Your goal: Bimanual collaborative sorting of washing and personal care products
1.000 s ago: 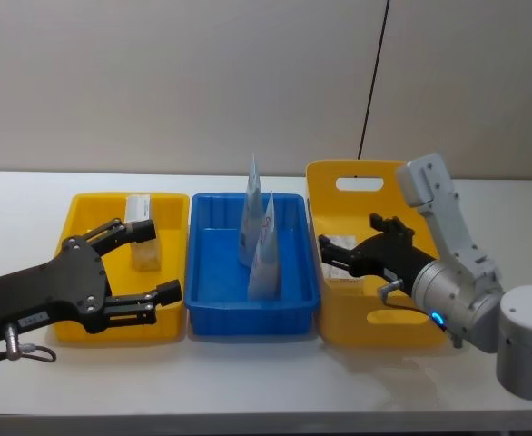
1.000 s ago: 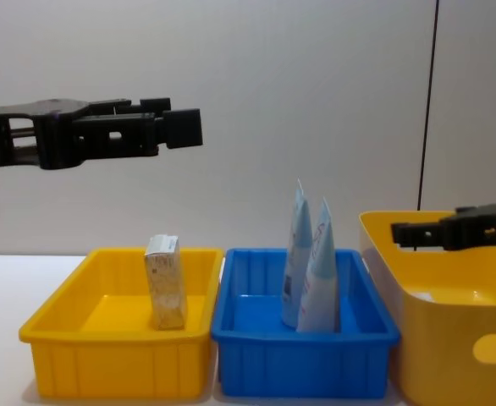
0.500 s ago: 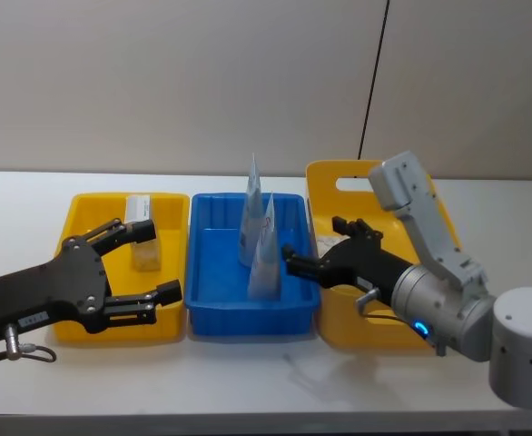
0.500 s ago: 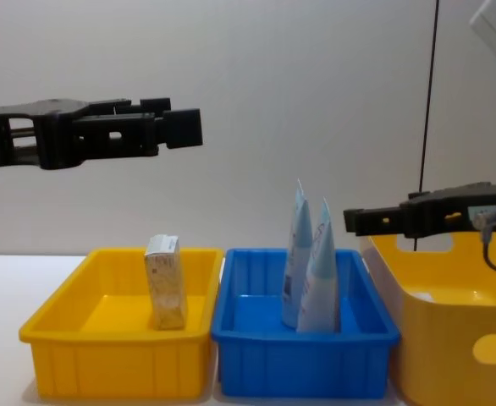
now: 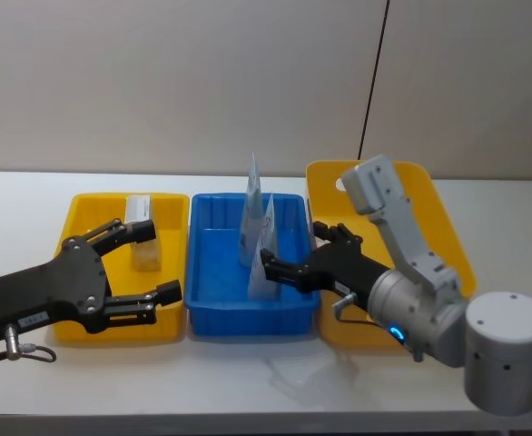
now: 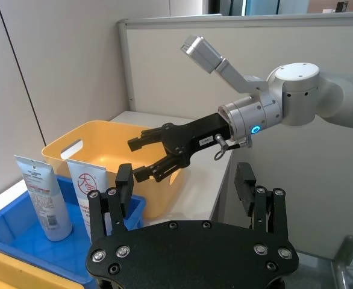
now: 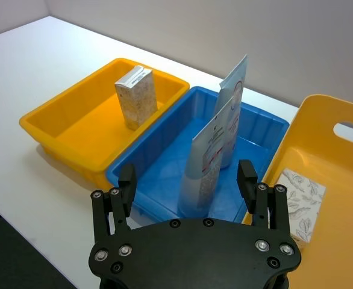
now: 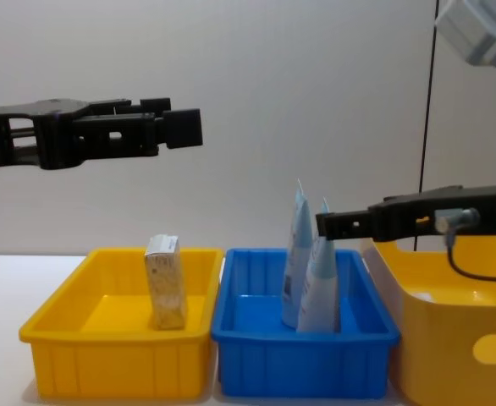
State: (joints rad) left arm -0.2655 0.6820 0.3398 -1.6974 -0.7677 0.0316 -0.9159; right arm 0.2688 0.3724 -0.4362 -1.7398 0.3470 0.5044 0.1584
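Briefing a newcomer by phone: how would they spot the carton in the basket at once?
Find the yellow basket with the handle hole, at the right end of the row beside the blue tray. On its floor, near the wall facing that tray, lies an off-white carton with grey leaf print. It lies flat; the other carton stands upright in the yellow tray.

My left fingers (image 5: pixel 166 292) are matte black, on a black palm plate (image 6: pixel 188 247) dotted with silver screws (image 6: pixel 122 251). My right fingers (image 5: pixel 282 270) are black too, on a rounded silver-grey arm (image 5: pixel 416 304) with a small blue light (image 5: pixel 396 332) and a thin looped cable (image 8: pixel 453 255).
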